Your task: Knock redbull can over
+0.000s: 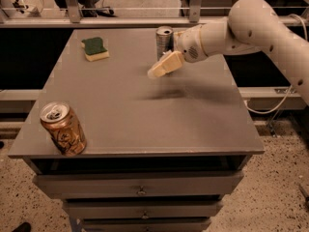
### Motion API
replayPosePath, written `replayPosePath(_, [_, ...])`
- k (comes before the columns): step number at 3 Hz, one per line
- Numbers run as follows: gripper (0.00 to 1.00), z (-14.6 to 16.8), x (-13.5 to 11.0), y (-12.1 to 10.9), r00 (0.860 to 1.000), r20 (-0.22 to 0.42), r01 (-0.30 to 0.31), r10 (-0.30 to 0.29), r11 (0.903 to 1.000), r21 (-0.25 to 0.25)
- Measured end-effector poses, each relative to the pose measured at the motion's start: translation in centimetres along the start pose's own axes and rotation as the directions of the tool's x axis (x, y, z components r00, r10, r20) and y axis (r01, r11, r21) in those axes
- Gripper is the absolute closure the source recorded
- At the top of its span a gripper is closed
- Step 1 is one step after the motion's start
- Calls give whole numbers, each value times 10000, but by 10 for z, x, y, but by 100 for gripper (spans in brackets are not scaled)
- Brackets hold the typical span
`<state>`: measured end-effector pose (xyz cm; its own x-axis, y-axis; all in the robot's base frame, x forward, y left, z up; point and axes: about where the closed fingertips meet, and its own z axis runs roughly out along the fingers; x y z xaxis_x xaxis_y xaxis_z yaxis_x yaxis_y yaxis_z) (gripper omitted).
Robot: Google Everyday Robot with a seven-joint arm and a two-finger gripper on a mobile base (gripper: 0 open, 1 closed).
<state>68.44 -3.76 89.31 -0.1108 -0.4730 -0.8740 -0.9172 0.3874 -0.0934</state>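
Observation:
The redbull can [163,41], slim, silver and blue with a silver top, stands upright at the back middle of the grey table [125,115]. My gripper [159,69] comes in from the right on the white arm. Its cream fingers [166,65] point down and to the left, just in front of the can's lower part and close to it. I cannot tell whether they touch the can.
A shorter orange-gold can [63,128] stands at the table's front left corner. A green and yellow sponge [95,49] lies at the back left. Drawers sit below the table top. A rail runs behind the table.

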Motion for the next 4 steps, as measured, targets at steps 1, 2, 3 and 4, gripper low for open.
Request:
replayPosePath(1, [0,9,-21,29,9941,1017,-284,367,9962,-825])
replayPosePath(2, [0,6,-46,69,9797,1859,-392,746,9815,-1875])
replayPosePath(3, [0,-3,-58,90,9707,2207,-415,954,9707,-2369])
replayPosePath(4, [0,-24,-57,83,9676,2362,-389,890,9772,-2087])
